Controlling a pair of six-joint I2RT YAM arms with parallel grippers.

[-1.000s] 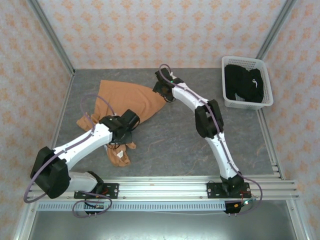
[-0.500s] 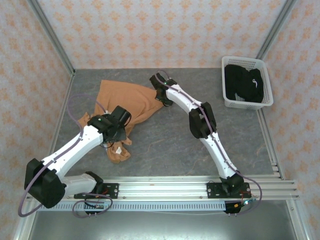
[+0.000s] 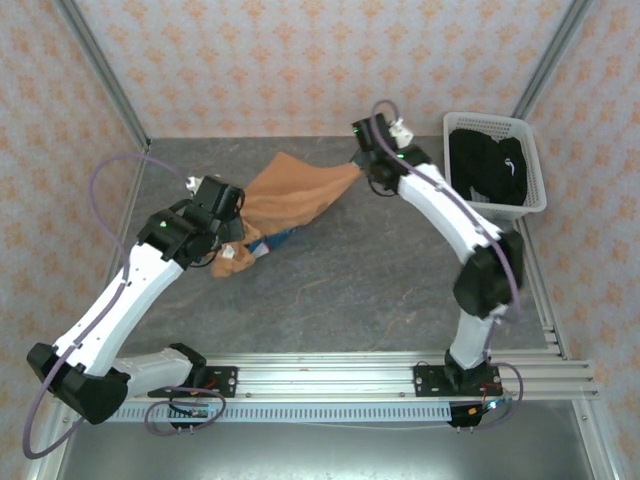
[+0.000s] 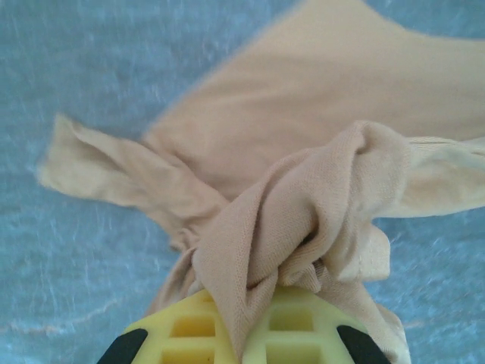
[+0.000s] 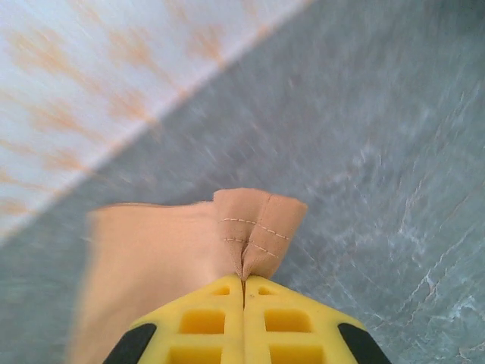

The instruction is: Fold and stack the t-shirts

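Overhead, the orange-tan t-shirt [image 3: 300,192] is pulled out in a long band between the two arms, over the far half of the desk [image 3: 350,290]. Its plain side faces up and a sliver of blue print shows along its near edge.

The left pincer [image 3: 228,240] is clamped on the shirt's left end, toward the desk's left edge. Its wrist view shows a twisted bunch of the cloth [image 4: 318,152] caught between the yellow fingers [image 4: 182,337] of the pincer [image 4: 239,322].

The right pincer [image 3: 362,170] grips the other end near the far edge. Close up, that pincer [image 5: 244,287] is pressed tight on a stitched hem of the shirt [image 5: 167,258].

The black t-shirt [image 3: 480,165] with its white mark lies in the white basket [image 3: 497,210] at the desk's far-right corner.
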